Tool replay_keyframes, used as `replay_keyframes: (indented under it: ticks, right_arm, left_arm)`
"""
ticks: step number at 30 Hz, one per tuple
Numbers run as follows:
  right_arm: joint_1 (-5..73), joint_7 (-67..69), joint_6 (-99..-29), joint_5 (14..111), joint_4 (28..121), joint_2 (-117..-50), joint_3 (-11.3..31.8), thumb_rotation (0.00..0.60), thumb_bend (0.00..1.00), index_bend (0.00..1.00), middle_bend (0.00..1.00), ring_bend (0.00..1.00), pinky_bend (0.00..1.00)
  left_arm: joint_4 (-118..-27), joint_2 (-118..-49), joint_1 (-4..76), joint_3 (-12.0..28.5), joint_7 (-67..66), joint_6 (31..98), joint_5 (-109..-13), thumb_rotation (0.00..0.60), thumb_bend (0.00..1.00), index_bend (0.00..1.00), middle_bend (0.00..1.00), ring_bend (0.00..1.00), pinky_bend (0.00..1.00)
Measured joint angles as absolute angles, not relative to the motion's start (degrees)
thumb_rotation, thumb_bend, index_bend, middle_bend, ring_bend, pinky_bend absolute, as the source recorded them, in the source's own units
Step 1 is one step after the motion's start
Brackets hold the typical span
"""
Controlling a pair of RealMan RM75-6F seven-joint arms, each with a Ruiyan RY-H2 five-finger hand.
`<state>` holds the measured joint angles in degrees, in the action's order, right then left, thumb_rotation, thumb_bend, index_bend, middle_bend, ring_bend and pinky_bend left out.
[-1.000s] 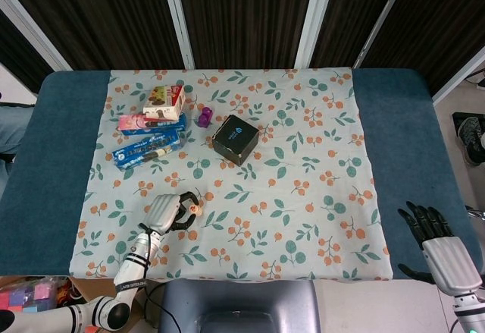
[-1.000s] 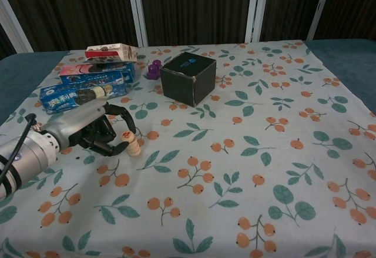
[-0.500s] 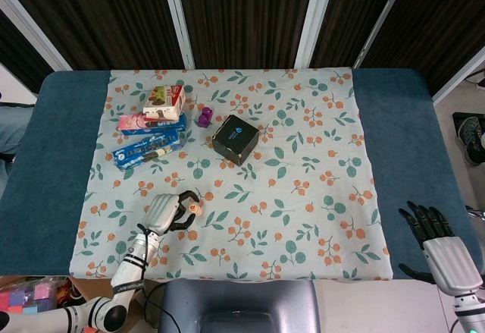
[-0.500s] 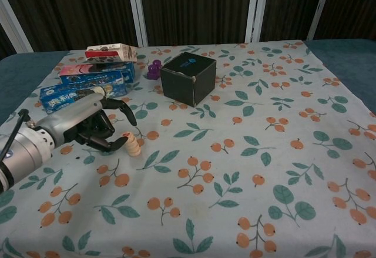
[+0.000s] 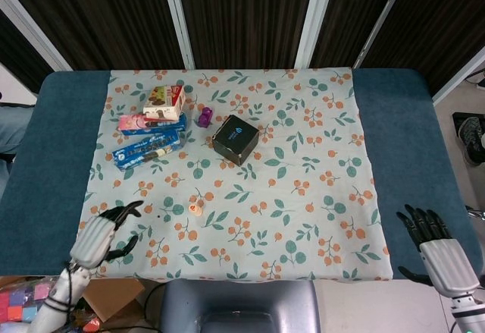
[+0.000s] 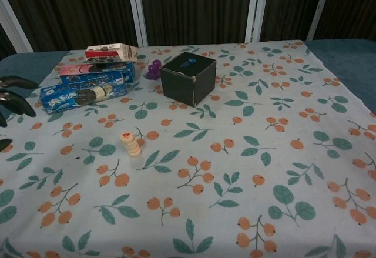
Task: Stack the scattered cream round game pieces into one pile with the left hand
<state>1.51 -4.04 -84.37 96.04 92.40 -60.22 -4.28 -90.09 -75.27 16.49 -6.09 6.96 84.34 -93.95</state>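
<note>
The cream round game pieces stand as one small pile on the floral cloth, its top piece marked red. My left hand hovers at the cloth's front-left corner, well left of the pile, fingers spread and holding nothing; only its dark fingertips show at the left edge of the chest view. My right hand rests off the cloth at the front right, fingers apart and empty.
A black cube box sits behind the pile to the right. Stacked snack boxes lie at the back left with a small purple piece beside them. The floral cloth covers the blue table.
My left hand let go of the pile and drew back to the left and toward the front edge. The pile stays standing. The right hand has barely moved.
</note>
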Motion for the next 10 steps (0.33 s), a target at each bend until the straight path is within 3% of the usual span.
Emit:
replay_keyframes:
  ticks: [3, 10]
  right_arm:
    - [1.7, -5.2, -83.7, 96.2, 92.8, -60.8, -4.4, 0.600, 0.17, 0.00, 0.00, 0.00, 0.00]
    - [1.5, -5.3, -84.0, 96.7, 92.7, -60.9, -4.8, 0.600, 0.17, 0.00, 0.00, 0.00, 0.00]
  left_arm:
    - [-88.9, -72.8, 13.0, -9.4, 5.7, 87.5, -97.3, 0.600, 0.41, 0.04, 0.04, 0.00, 0.00]
    - [-88.1, -72.3, 11.4, -8.7, 4.9, 89.6, -99.3, 0.600, 0.41, 0.03, 0.04, 0.00, 0.00]
